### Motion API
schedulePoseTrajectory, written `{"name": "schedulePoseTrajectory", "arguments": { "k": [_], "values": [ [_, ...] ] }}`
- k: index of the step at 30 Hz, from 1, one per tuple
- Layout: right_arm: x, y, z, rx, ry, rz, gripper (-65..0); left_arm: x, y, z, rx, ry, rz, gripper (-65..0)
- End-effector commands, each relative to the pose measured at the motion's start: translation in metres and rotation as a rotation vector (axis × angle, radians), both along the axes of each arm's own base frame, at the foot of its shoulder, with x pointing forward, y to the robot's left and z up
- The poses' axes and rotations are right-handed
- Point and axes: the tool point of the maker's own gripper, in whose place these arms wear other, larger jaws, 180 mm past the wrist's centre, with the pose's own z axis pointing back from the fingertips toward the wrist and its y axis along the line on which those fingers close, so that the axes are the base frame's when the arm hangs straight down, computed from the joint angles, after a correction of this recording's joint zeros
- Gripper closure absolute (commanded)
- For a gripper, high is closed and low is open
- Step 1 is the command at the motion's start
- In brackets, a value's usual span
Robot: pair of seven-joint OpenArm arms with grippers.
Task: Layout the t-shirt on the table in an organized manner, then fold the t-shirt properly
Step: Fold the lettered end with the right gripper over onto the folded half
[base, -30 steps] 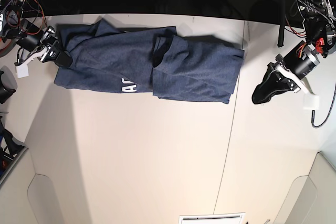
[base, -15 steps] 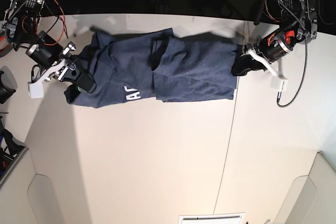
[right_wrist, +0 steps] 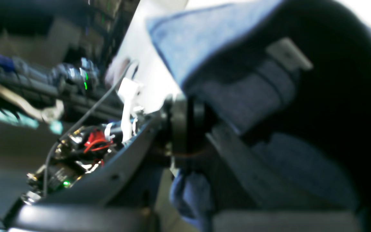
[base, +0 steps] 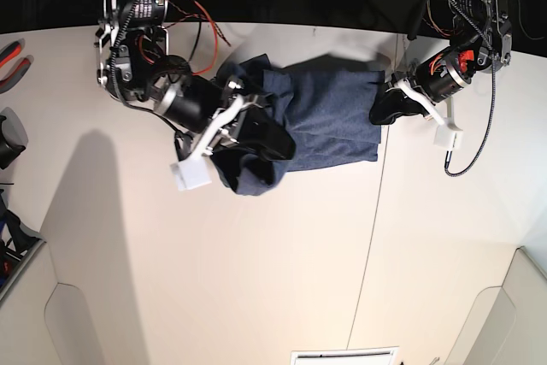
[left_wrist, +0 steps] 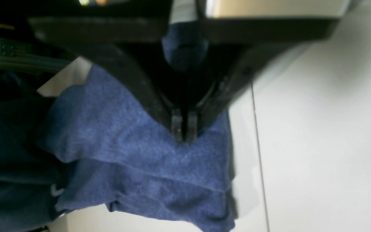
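Two black robot grippers are at opposite ends of a heathered navy-blue fabric t-shirt (base: 329,117) on a wide, smooth off-white table (base: 214,271). At left in the overhead view, the right gripper (base: 272,144) is clenched on a bunched fold of the shirt raised above the tabletop, cloth draping over its fingers. The garment lies crumpled toward the table's far edge, beside a thin dark seam line (base: 372,211). At right, the left gripper (base: 382,111) is shut at the shirt's edge, fingertips (left_wrist: 176,124) pressed together over the fabric.
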Motion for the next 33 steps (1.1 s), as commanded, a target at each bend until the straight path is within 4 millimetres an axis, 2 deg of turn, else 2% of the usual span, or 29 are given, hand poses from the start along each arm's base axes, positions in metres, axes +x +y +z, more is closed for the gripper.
{"name": "schedulePoseTrajectory", "arguments": {
  "k": [1,6,12,16,21,23,24,25,33],
  "values": [
    [0.011,0.011,0.024,0.042,-0.080,0.005,0.0,0.008,0.002,0.012,-0.010,-0.049,0.006,0.0],
    [0.015,0.050,0.030,-0.075,-0.181,0.085,0.0,0.008,0.002,0.012,-0.011,-0.049,0.006,0.0],
    [-0.002,0.080,0.019,-0.148,-0.208,0.179,0.0,0.009,0.002,0.014,-0.023,-0.055,0.012,0.0],
    [-0.010,0.089,0.007,-0.177,-0.203,0.212,0.0,0.012,0.001,0.018,-0.055,-0.069,0.025,0.0],
    [-0.010,0.090,0.004,-0.182,-0.200,0.210,0.0,0.018,0.004,0.031,-0.120,-0.106,0.067,0.0],
    [-0.010,0.090,0.004,-0.182,-0.201,0.210,-17.1,0.022,0.011,0.041,-0.151,-0.137,0.102,0.0],
    [-0.010,0.090,0.004,-0.181,-0.201,0.210,-23.7,0.024,0.015,0.047,-0.165,-0.156,0.119,0.0],
    [-0.010,0.090,0.004,-0.181,-0.201,0.210,-27.0,0.027,0.020,0.054,-0.173,-0.177,0.133,0.0],
    [-0.010,0.096,0.021,-0.068,-0.190,0.194,-27.4,0.036,0.062,0.122,-0.090,-0.357,0.185,0.0]
  ]
}}
